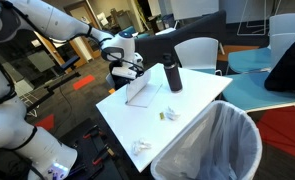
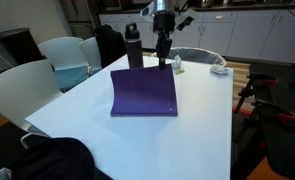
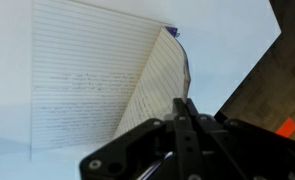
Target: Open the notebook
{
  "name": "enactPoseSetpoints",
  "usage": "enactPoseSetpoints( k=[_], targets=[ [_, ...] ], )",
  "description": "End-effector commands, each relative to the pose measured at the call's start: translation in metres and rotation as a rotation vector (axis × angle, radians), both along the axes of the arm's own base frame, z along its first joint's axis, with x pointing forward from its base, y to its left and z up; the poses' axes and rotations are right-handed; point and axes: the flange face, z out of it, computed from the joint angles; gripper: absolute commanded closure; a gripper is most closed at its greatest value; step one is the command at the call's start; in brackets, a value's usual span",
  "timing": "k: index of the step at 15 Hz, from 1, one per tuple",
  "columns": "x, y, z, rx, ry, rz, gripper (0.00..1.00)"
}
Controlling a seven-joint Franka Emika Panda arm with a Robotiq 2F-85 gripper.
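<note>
Risking cover flopping shut by slipping off fingertips; risking dragging notebook (image 2: pixel 144 95) into black bottle (image 2: pixel 134 48) at its 12 o'clock and toppling it. Seeing gripper (image 3: pixel 183 108) pressed together on raised cover edge, pinching it. Finding notebook mid-table, half open, lined pages showing. Working on white table (image 2: pixel 202 130); noting office chairs (image 2: pixel 62 50) at 9 o'clock, lined bin (image 1: pixel 212 145), crumpled paper (image 1: pixel 142 147).
</note>
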Motion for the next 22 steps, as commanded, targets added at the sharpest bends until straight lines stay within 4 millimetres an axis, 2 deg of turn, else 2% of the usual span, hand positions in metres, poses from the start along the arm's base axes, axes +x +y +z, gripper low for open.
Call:
enactPoseSetpoints(
  k=[1,4,8,9,10,16,19,22],
  targets=[
    [-0.012,0.029,0.012,-0.043,-0.082,0.094,0.99],
    [-0.017,0.055,0.013,-0.024,-0.102,0.162,0.99],
    [-0.025,0.078,0.014,0.006,-0.105,0.225,0.99],
    [-0.026,0.079,0.014,0.020,-0.101,0.234,0.99],
    [-0.015,0.078,0.006,0.008,-0.079,0.211,0.98],
    [-0.017,0.081,0.007,0.011,-0.083,0.223,0.99],
    [-0.019,0.111,0.012,-0.029,-0.090,0.260,0.99],
    [-0.027,0.159,0.017,-0.140,-0.073,0.286,0.99]
  ],
)
